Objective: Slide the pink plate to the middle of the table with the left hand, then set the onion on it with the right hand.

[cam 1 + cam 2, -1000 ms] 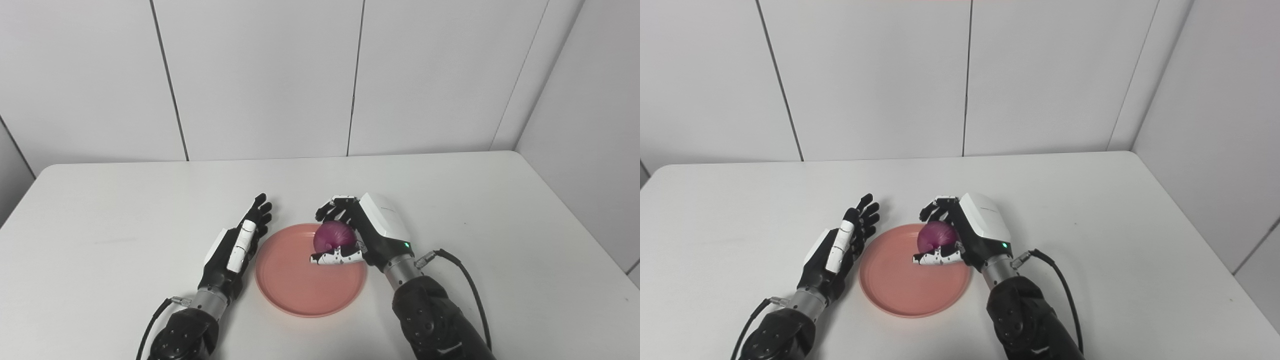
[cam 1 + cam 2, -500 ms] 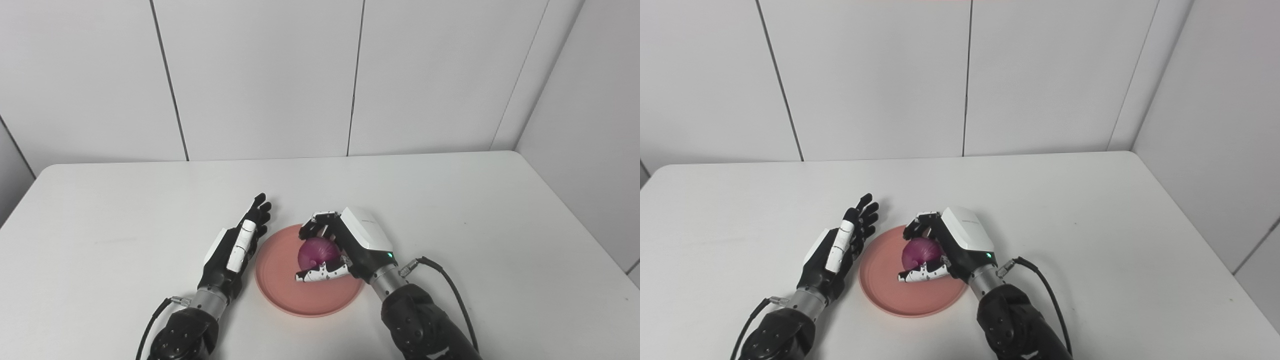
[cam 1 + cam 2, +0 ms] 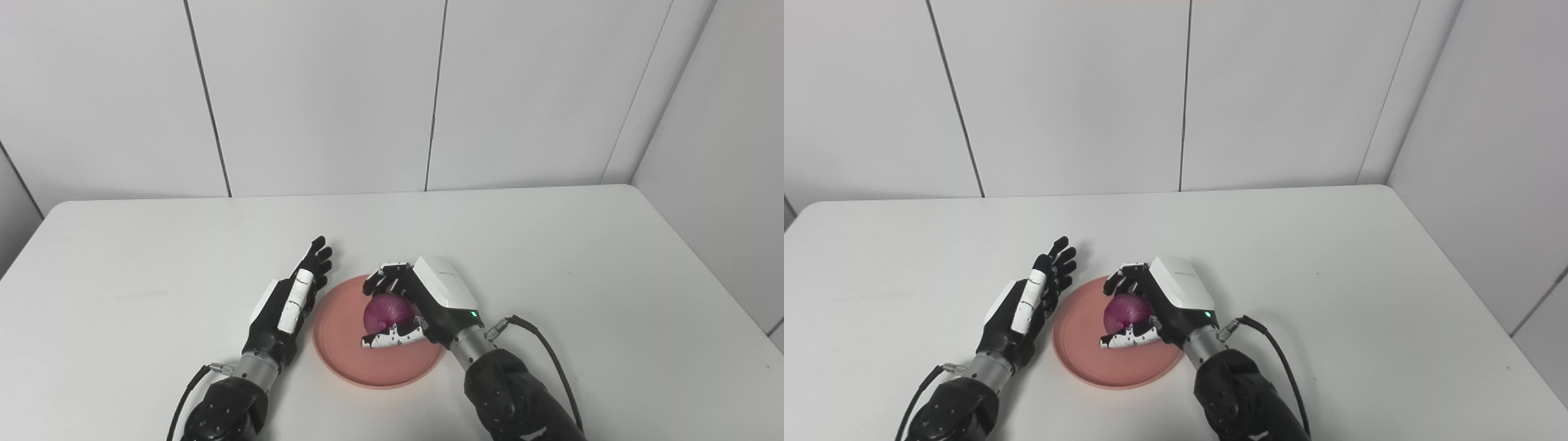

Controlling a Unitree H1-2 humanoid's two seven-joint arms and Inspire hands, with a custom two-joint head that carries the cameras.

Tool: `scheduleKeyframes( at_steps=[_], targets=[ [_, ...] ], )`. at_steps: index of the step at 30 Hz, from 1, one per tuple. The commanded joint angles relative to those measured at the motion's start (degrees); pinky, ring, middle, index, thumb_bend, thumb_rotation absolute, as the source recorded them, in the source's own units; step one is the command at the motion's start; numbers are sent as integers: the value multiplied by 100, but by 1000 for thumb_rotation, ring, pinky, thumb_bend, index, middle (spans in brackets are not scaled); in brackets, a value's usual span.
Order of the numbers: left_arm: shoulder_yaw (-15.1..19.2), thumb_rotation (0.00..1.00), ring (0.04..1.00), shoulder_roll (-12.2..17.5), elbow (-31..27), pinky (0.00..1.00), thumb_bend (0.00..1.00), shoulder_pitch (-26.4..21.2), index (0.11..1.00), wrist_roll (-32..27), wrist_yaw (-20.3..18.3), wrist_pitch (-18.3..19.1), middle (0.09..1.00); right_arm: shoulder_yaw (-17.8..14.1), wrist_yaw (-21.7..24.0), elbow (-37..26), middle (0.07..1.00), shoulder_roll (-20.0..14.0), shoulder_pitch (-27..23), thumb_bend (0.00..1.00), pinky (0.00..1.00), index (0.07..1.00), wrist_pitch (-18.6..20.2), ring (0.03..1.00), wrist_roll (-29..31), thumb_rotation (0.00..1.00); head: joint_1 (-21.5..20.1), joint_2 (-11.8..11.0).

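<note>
A pink plate (image 3: 343,343) lies near the middle of the white table, close to the front edge. Low over its centre my right hand (image 3: 422,303) is shut on a purple onion (image 3: 387,312), fingers curled round its far side and thumb across its near side. Whether the onion touches the plate I cannot tell. My left hand (image 3: 288,303) lies open on edge just left of the plate's rim, fingers stretched forward, holding nothing.
The white table (image 3: 551,245) is backed by white wall panels, with another wall on the right. A black cable (image 3: 551,355) loops from my right wrist over the table surface.
My right hand carried the onion left and down, from the plate's far right rim to over its centre. The left hand has stayed still.
</note>
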Motion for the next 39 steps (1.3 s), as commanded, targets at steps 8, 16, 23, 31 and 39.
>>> scheduleKeyframes(
  at_steps=[8, 16, 23, 31, 39],
  targets=[
    [-2, 1000, 982, -54, -97, 987, 804, -258, 988, 5, 18, -220, 985, -241, 199, -466, 730, 79, 12, 824, 637, 742, 115, 707, 148, 548, -10, -11],
    [14, 1000, 984, -53, -131, 1000, 814, -252, 986, 5, 33, -158, 982, -262, 236, -525, 779, -28, 48, 792, 692, 804, -174, 749, 285, 844, -15, -12],
    [10, 1000, 990, -39, -107, 1000, 817, -256, 986, 28, 39, -165, 983, -366, 142, -657, 855, -74, 86, 779, 751, 867, -292, 828, 509, 969, -4, -27],
    [8, 1000, 985, -6, -89, 1000, 825, -258, 982, 107, 77, -161, 978, -886, 81, -799, 879, -38, 50, 747, 769, 879, -242, 845, 1168, 1000, 2, -36],
    [55, 1000, 991, 1, -104, 1000, 822, -253, 986, 106, 77, -140, 984, -1312, 112, -607, 910, -110, -83, 685, 844, 906, -251, 897, 1739, 1000, 3, -44]
  ],
)
